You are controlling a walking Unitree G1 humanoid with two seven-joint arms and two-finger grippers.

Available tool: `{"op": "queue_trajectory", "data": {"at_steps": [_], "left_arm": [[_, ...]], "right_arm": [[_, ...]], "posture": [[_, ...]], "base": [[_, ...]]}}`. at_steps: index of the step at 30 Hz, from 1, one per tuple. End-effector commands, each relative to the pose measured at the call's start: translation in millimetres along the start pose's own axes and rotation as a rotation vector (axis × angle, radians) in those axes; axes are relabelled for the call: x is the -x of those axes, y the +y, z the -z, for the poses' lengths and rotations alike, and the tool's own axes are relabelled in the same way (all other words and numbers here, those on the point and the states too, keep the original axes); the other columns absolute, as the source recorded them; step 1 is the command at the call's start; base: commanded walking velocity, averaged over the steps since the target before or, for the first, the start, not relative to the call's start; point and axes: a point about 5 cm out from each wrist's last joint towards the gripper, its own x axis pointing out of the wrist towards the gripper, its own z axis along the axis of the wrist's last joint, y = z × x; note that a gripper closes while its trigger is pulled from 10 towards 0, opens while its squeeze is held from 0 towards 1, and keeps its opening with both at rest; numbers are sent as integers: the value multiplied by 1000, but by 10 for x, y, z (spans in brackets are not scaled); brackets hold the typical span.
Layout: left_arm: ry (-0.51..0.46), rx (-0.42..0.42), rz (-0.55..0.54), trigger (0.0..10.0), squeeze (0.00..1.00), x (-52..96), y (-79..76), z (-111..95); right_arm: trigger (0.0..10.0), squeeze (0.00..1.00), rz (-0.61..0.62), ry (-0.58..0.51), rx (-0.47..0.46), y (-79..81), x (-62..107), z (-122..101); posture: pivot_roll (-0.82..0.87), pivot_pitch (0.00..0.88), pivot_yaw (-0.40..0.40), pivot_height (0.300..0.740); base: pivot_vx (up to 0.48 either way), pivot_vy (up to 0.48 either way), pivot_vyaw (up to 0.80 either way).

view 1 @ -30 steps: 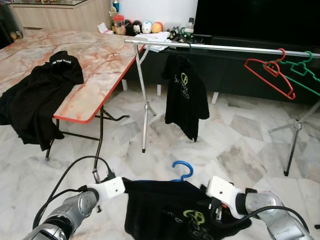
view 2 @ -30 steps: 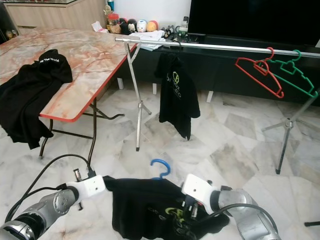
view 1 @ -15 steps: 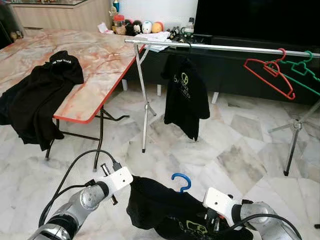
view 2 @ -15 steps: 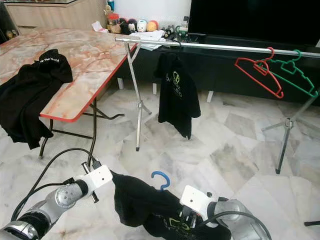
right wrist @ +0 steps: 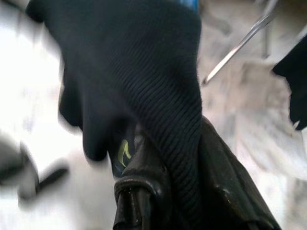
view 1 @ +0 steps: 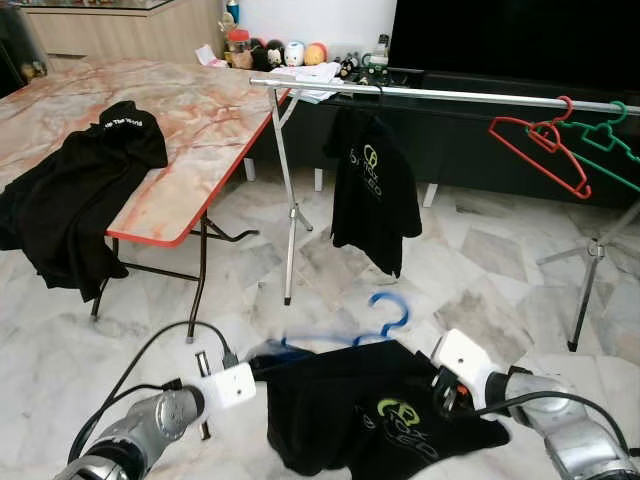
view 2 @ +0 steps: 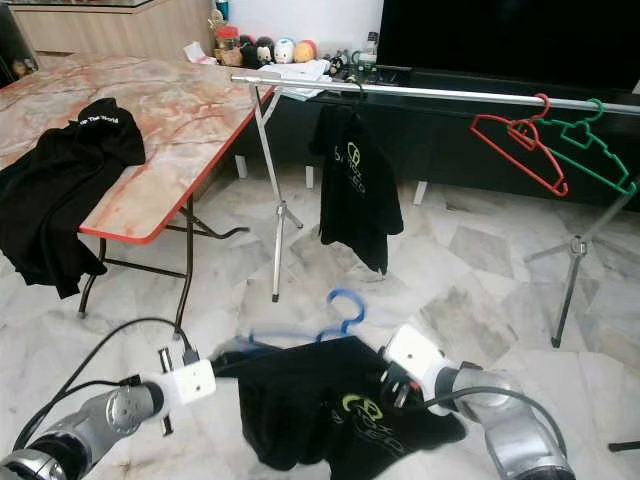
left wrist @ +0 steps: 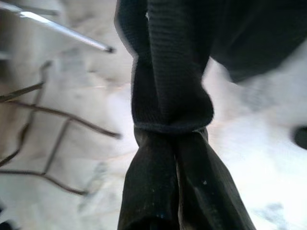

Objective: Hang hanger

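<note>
The black shirt (view 1: 375,410) on its blue hanger (view 1: 385,318) hangs low between both arms, above the marble floor (view 1: 470,290) and well short of the silver rail (view 1: 440,96). The left gripper (left wrist: 168,129) has its fingers clamped on one shoulder (fabric bunched over the tips); the right gripper (right wrist: 158,158) pinches the other. Another black shirt (view 1: 375,195) hangs from the rail; the worktop (view 1: 190,120) stands left.

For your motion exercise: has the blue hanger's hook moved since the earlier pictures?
Yes. The blue hook has risen and shifted to the robot's right, judged against the steady rack leg; it is motion-blurred, with the shirt below it.
</note>
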Motion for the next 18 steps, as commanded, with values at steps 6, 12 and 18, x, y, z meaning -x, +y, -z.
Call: {"op": "queue_trajectory", "data": {"at_steps": [6, 12, 18], "left_arm": [[-35, -11, 111, 0, 0, 6, -159, -7], [-100, 49, 48, 10000, 0, -29, -33, -163], [-160, 109, -2, 10000, 1000, -4, 88, -214]], "right_arm": [[10000, 0, 176, -205, -198, -187, -23, -233], [10000, 0, 67, -51, -107, 68, -176, -35], [10000, 0, 25, 92, -7, 197, -243, 168]], "posture": [[62, 90, 25, 740], [63, 90, 24, 740], [65, 90, 24, 740]], "base": [[0, 0, 0], [0, 0, 0], [0, 0, 0]]}}
